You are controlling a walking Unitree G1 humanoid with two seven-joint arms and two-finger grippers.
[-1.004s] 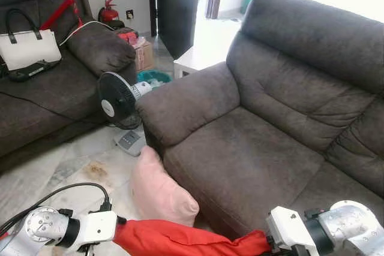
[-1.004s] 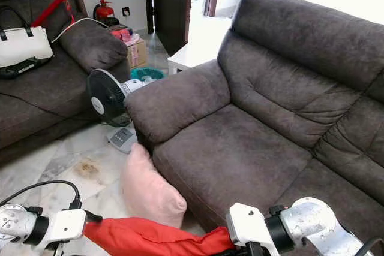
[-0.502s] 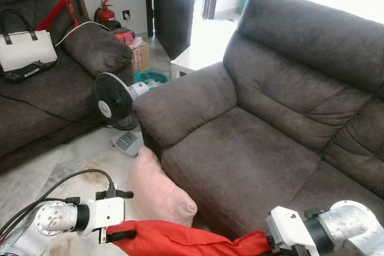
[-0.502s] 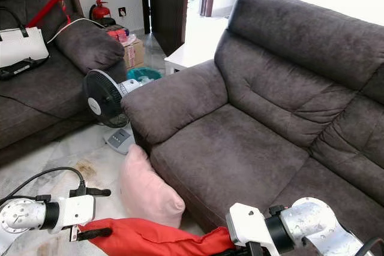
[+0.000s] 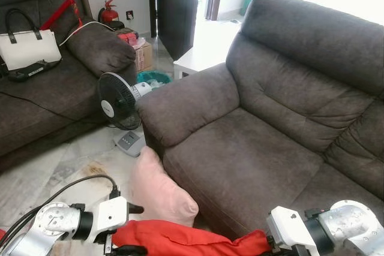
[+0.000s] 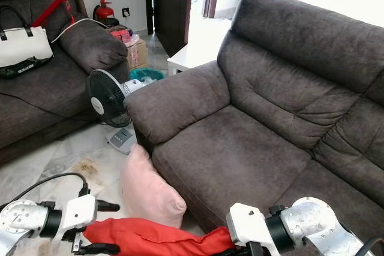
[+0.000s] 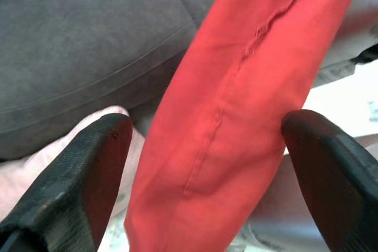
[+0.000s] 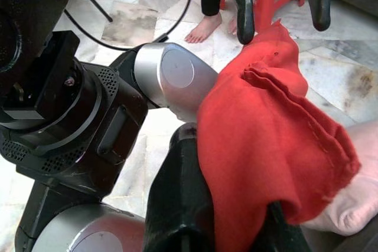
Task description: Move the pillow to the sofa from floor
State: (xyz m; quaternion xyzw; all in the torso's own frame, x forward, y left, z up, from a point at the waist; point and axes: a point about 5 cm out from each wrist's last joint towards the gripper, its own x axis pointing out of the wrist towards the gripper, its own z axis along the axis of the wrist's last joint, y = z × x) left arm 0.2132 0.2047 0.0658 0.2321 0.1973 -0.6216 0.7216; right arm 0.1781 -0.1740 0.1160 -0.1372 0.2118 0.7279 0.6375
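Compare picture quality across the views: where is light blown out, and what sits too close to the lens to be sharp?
Left eye view: daylight behind the sofa washes the upper right corner to white; the pink pillow stays sharp. Left wrist view: the red cloth and the open left gripper fingers are soft from closeness. Right wrist view: the right gripper is dark and blurred, pinching the cloth.

— Room over the sofa seat [image 5: 240, 154]?
— Wide open, bare cushion from armrest [image 5: 186, 103] to backrest [image 5: 300, 88].
— In the way lower down?
— Red cloth [image 5: 192, 241] stretched between left tool [image 6: 99, 227] and right tool [image 8: 236, 216], just beside the pink pillow [image 5: 159, 193]. Fan [image 5: 117, 100] and control box [image 5: 129, 142] crowding the floor [image 5: 66, 166] past the pillow, by the armrest.
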